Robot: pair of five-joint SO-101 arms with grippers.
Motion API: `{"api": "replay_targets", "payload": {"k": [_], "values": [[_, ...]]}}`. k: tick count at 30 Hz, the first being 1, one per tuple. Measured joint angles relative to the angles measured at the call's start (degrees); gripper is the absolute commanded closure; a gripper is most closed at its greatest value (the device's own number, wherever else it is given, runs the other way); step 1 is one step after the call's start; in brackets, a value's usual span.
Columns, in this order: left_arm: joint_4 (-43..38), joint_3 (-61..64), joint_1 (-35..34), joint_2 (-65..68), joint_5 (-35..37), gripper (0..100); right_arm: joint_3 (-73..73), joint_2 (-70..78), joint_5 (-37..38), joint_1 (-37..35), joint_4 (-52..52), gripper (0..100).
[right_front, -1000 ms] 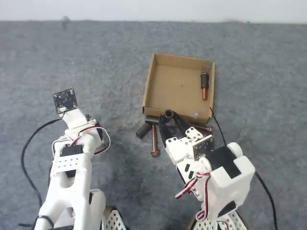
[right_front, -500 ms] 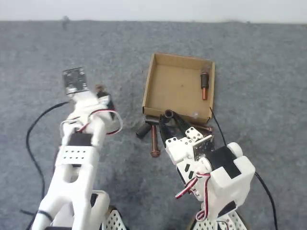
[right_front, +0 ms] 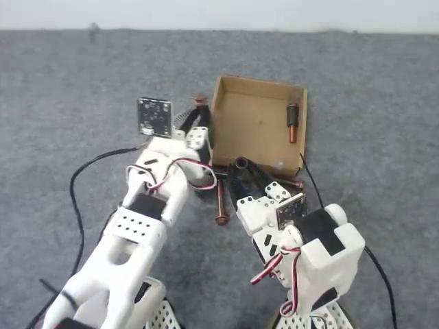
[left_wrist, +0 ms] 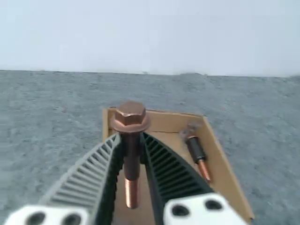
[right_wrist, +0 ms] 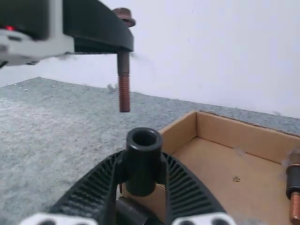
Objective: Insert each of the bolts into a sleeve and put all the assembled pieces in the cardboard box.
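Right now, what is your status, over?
Left claw shut on bolt; right claw shut on sleeve. Bolt upright, apart from sleeve. Nothing seen between them.

The tabletop (right_front: 75,89) is covered in a grey, coarse-napped, carpet-like fabric, mottled lighter and darker, which runs from the near side to the far side and out to left and right in the high view. Along its far edge it meets a plain white wall (right_front: 219,12), smooth and bare, with a small dark fleck (right_front: 92,28) at the seam towards the far left. The light is soft and even, throwing only faint, blurred shadows on the fabric.
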Motion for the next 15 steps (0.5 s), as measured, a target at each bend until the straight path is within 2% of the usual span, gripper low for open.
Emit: {"api": "replay_targets", "payload": {"k": [4,12,15], "values": [[0.0,0.0,2.7,0.0,0.0,99,0.0,0.0,0.0,0.0,0.0,99.3],[0.0,0.0,3.2,-0.3,0.0,99,0.0,0.0,0.0,0.0,0.0,99.3],[4.1,0.0,3.8,-4.5,0.0,99,0.0,0.0,0.0,0.0,0.0,99.3]]}}
